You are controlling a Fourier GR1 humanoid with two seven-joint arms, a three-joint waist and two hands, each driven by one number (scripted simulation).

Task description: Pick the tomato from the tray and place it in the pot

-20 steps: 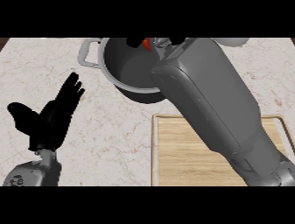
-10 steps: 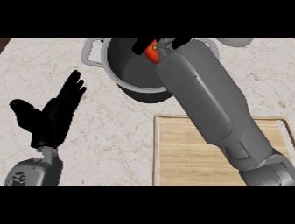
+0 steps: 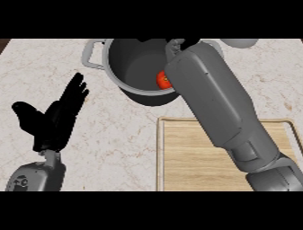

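1. Head view, nearest first: the wooden tray lies at the near right of the counter, and the bare part that shows holds no tomato. The right forearm crosses over it on its way to the far side.

2. At the near left, the left hand rests above the counter with its fingers straight and released, holding nothing. It is well apart from the pot and plays no part in this step.

3. Farther off, the dark pot stands at the far middle, with 1 handle showing on its left side. The tomato shows as a red patch inside the pot, low against the right wall, just beside the forearm.

4. The right hand is mostly hidden behind its own forearm at the pot's far rim. Only a dark sliver shows, so I cannot tell whether its fingers are spread or closed, nor whether they touch the tomato.

5. Judgement: the placing looks close to done. To finish it well, the fingers should be clear of the tomato before the arm rises, and the arm should lift straight up before it swings back.

6. The forearm runs close to the pot's near right rim, so pulling back low could catch the rim and shove the pot.
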